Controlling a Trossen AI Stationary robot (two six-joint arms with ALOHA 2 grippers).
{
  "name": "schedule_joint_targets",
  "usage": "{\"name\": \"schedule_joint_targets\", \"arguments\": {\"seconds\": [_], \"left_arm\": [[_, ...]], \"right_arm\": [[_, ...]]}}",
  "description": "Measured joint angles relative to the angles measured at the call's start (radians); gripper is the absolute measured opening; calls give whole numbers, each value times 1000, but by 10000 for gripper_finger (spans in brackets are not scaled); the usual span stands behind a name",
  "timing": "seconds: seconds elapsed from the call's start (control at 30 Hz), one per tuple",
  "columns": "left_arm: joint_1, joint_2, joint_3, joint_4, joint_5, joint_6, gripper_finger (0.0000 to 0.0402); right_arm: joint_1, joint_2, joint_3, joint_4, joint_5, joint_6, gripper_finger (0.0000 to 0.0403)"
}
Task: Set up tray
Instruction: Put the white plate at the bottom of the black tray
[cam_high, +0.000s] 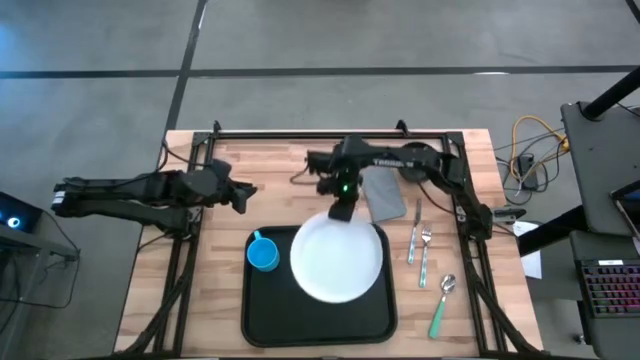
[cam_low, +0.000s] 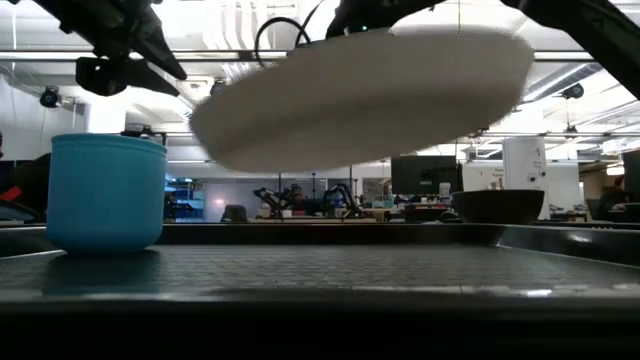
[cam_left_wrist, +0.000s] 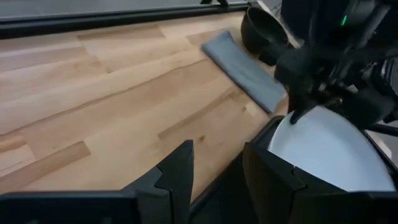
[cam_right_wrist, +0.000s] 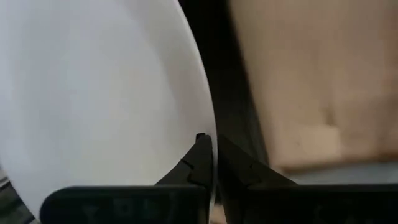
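A white plate (cam_high: 338, 262) hangs tilted over the black tray (cam_high: 268, 318), held at its far rim by my right gripper (cam_high: 342, 212). The low view shows the plate (cam_low: 370, 95) in the air above the tray floor (cam_low: 320, 270). A blue cup (cam_high: 263, 255) stands upright in the tray's far left corner. My left gripper (cam_high: 246, 197) hovers open over bare wood to the left of the tray's far edge, touching nothing. My right gripper pinches the plate's far rim (cam_right_wrist: 208, 134) between its two fingers, one on the upper face and one beneath. The fingers come from the far side, slanting down. The plate is lifted clear of the tray and tilted.
A grey napkin (cam_high: 384, 195) lies beyond the tray's far right corner, with a dark bowl (cam_left_wrist: 264, 31) near it. A knife, a fork (cam_high: 418, 243) and a green-handled spoon (cam_high: 442, 305) lie on the wood right of the tray. Bare wood lies left of the tray.
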Motion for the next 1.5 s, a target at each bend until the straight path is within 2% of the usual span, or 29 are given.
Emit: {"name": "schedule_joint_targets", "arguments": {"seconds": [0.33,0.5,1.1,1.23,1.5], "left_arm": [[0,-27,0,-64,22,0,120],[0,-27,0,-72,54,23,120],[0,-26,0,-73,78,82,120],[0,-26,-1,-73,78,82,120],[0,-26,-3,-73,100,82,120]], "right_arm": [[138,-9,-166,349,-14,262,9],[190,-10,-214,458,-22,372,9],[256,-10,-298,528,-14,526,11],[272,-10,-301,535,-3,555,34],[303,-17,-275,508,208,570,109]]}}
